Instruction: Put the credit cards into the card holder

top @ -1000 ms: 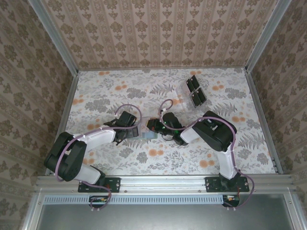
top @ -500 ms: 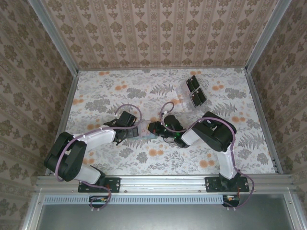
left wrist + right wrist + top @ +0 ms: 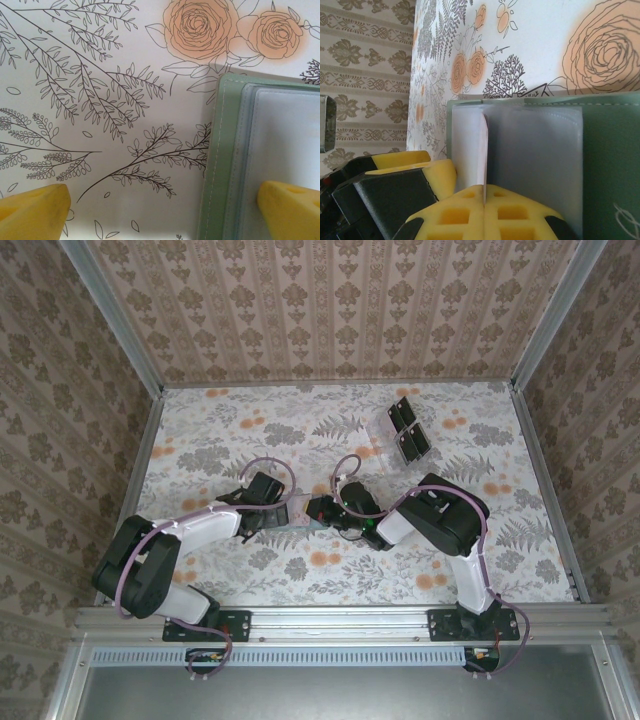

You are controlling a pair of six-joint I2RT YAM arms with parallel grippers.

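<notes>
Right claw [image 3: 484,196] clamped on a credit card [image 3: 483,147] at lower centre, we should keep it square to the card holder [image 3: 610,165] slot.

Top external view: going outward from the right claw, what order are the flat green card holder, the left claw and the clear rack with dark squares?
From the right gripper:
1. Flat dull-green card holder, at its fingertips.
2. Left gripper, just beyond, to the left.
3. Clear rack with dark square panels, far back right.
</notes>
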